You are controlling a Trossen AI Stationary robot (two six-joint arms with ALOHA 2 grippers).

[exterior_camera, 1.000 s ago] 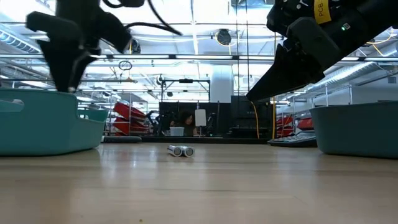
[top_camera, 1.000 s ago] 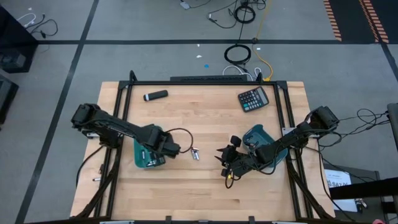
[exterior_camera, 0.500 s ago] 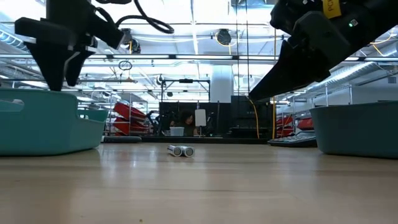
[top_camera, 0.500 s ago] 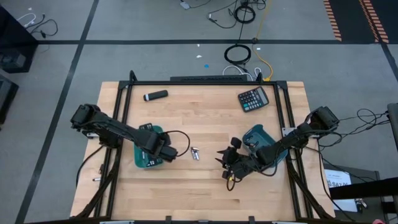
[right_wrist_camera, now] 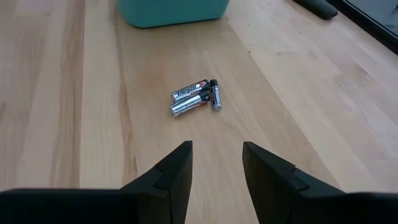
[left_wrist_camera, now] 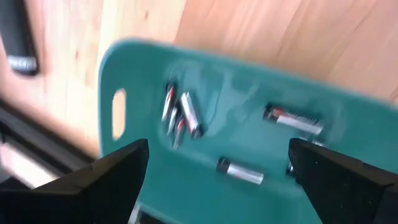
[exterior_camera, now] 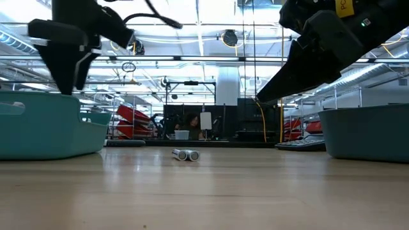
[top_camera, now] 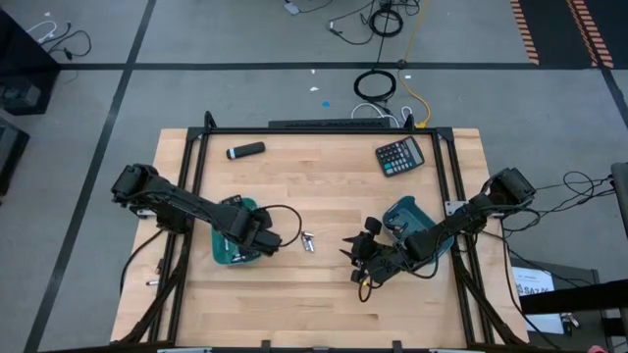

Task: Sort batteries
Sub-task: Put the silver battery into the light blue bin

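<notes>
A small cluster of silvery batteries (top_camera: 307,241) lies on its side on the bare wood at mid-table, also in the low view (exterior_camera: 186,154) and the right wrist view (right_wrist_camera: 196,96). Several more batteries (left_wrist_camera: 183,115) lie flat on the floor of the left teal bin (top_camera: 228,251). My left gripper (left_wrist_camera: 217,180) hovers open above that bin (left_wrist_camera: 205,81) and holds nothing. My right gripper (right_wrist_camera: 216,171) is open, held low over the table to the right of the loose cluster, its fingers pointing toward it. The right teal bin (top_camera: 412,218) sits behind the right arm.
A black calculator (top_camera: 399,155) lies near the far right corner and a dark marker-like cylinder (top_camera: 245,150) near the far left. The low view shows both bins (exterior_camera: 45,124) (exterior_camera: 367,131) flanking open wood. Bare tabletop lies along the near edge.
My left gripper has opened wider above the left bin. The loose batteries have stayed where they were.
</notes>
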